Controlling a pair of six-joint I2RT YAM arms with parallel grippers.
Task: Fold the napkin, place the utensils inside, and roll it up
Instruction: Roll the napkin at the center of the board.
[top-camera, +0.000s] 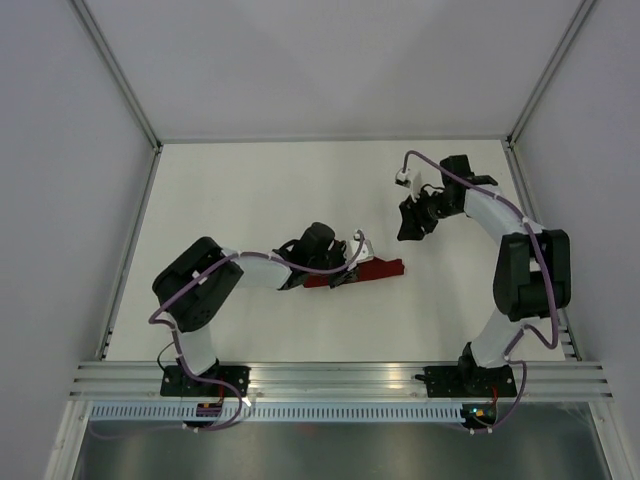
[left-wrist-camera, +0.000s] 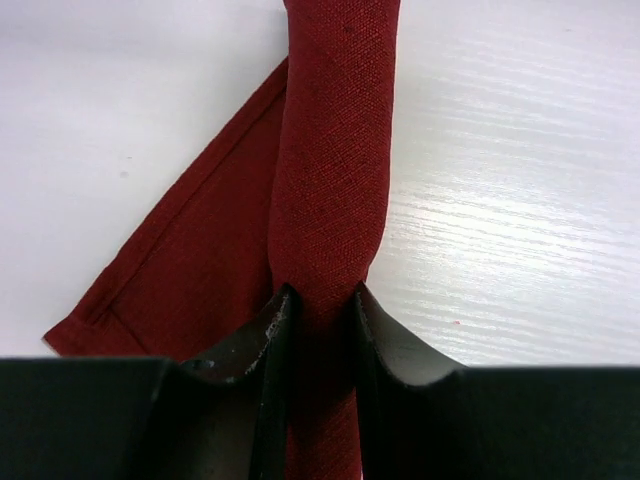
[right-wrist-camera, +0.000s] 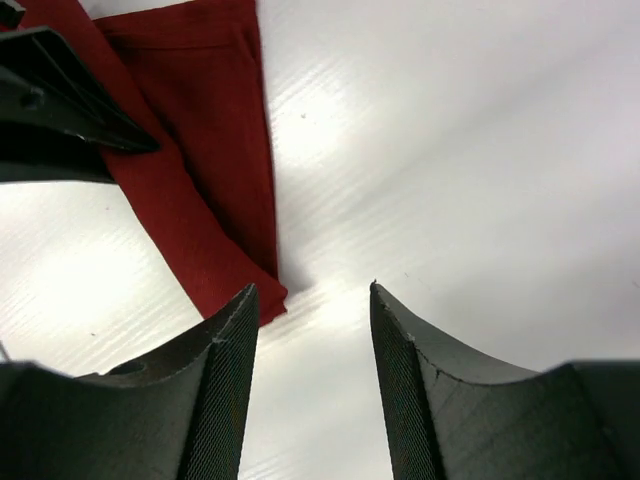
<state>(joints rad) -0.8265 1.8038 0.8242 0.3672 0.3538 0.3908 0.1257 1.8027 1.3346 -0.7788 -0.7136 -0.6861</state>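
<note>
Dark red napkin (top-camera: 372, 270), loosely folded, lies mid-table (top-camera: 250, 190). The left gripper (left-wrist-camera: 320, 296) pinches its middle narrowly, probably to stop it unfolding. The right gripper (right-wrist-camera: 312, 300) hangs nearby toward the far right corner, part open and empty. No fork is visible.

The light is bright and even, and it seems to come from above. The white tabletop (top-camera: 270, 190) shines, with glare streaks in both wrist views. Shadows are soft and small. Up close, the right hand (right-wrist-camera: 312, 288) looks dark and a bit blurry. The top view is sharp.
</note>
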